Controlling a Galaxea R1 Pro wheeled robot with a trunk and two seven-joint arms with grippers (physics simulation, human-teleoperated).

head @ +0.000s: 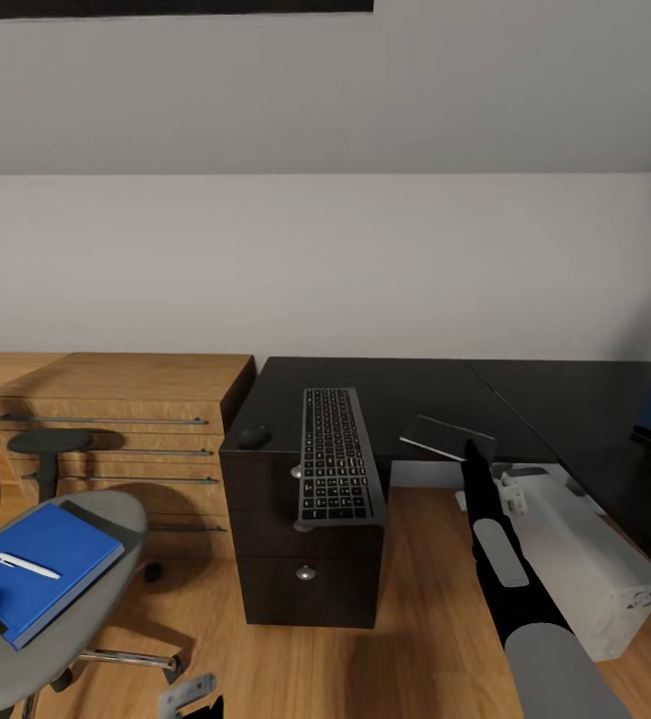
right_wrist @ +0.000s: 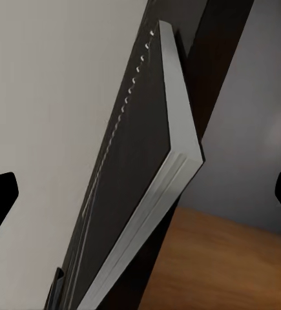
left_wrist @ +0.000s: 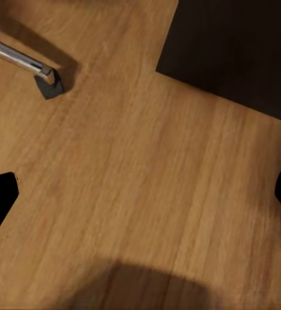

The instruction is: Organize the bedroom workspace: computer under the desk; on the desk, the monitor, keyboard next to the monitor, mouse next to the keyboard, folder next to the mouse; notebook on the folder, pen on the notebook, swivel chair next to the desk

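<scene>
While its fingers stand spread, the right tool point(head: 468, 454) points at the notebook point(head: 446, 436) just ahead.

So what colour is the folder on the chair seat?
Bright blue. The folder shows best in the head view, with a white pen lying on it.

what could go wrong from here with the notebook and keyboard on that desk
1. The notebook overhangs the front edge of the desk, and the right tool sits right at it, fingers apart; a nudge instead of a clean grip could tip it to the floor.
2. The keyboard also hangs past the edge above the drawers, so a bump could slide it off.
3. The pen lies loose on the folder on the swivel chair; lifting the folder may roll it off.
</scene>
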